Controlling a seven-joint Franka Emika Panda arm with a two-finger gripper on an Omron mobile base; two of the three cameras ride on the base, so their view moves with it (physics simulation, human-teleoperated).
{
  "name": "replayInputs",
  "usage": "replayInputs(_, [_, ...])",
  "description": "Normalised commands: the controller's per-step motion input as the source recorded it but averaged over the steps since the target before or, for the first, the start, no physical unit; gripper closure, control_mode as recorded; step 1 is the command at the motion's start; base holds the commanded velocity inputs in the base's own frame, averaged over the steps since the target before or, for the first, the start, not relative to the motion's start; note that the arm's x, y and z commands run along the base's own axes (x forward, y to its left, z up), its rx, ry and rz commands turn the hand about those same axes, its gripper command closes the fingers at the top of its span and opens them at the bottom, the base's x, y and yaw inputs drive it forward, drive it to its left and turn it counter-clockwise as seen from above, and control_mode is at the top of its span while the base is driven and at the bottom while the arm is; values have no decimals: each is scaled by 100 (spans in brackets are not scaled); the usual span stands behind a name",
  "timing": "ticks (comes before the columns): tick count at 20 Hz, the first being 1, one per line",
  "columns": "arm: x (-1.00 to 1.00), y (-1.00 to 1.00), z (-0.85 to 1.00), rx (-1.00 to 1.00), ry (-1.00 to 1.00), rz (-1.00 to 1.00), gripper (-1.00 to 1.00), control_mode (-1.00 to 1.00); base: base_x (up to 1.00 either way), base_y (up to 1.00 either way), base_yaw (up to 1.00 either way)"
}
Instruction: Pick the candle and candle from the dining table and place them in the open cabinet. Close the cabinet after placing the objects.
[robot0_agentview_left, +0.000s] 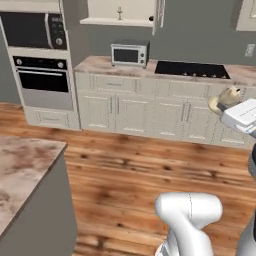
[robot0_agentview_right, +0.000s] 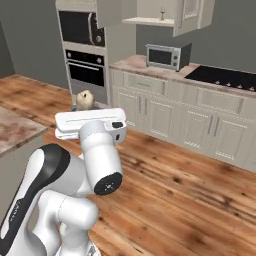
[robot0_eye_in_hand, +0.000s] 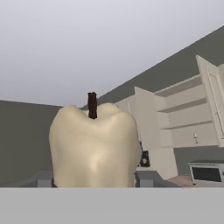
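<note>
Between our two dark finger tips (robot0_eye_in_hand: 92, 183) sits the short, stubby cream candle (robot0_eye_in_hand: 94, 146) with a dark brown wick, pressed on each flank by a grey pad, so our gripper (robot0_agentview_right: 82, 106) is clamped on it with the jaws about half apart. We see the same candle (robot0_agentview_left: 223, 99) from the left base view, poking out ahead of the white hand at the right edge, and from the right base view it rises just above the flat white hand, held up in the air over the brown plank floor (robot0_agentview_right: 190, 195).

Near us on the left, a corner of the pink-brown marbled stone counter (robot0_agentview_left: 22, 172) with grey sides shows in the left base view; we are clear of it.

Farther on, across the floor, stands a run of cream base units (robot0_agentview_left: 150, 112) topped with the same marbled stone, carrying a small silver microwave (robot0_agentview_left: 129, 54) and a black hob (robot0_agentview_left: 192, 69). To their left a tall unit holds a black built-in oven (robot0_agentview_left: 42, 80).

Highest and farthest, the cream wall cabinet (robot0_agentview_right: 150, 12) hangs with its raised-panel doors swung open. On its cream shelf stands the slim brass candlestick candle (robot0_agentview_right: 162, 13), small and hard to make out, with a small dark object (robot0_agentview_left: 151, 19) near the shelf's right end in the left base view.
</note>
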Motion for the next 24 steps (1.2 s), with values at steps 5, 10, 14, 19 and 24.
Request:
replayInputs(5, [0,0,0,0,0,0,100,100,100,-37,11])
replayInputs(10, [0,0,0,0,0,0,100,100,100,-20,10])
replayInputs(14, [0,0,0,0,0,0,100,100,100,-20,11])
replayInputs(19, [0,0,0,0,0,0,100,100,100,-7,8])
replayInputs(24, [0,0,0,0,0,0,100,100,100,51,-3])
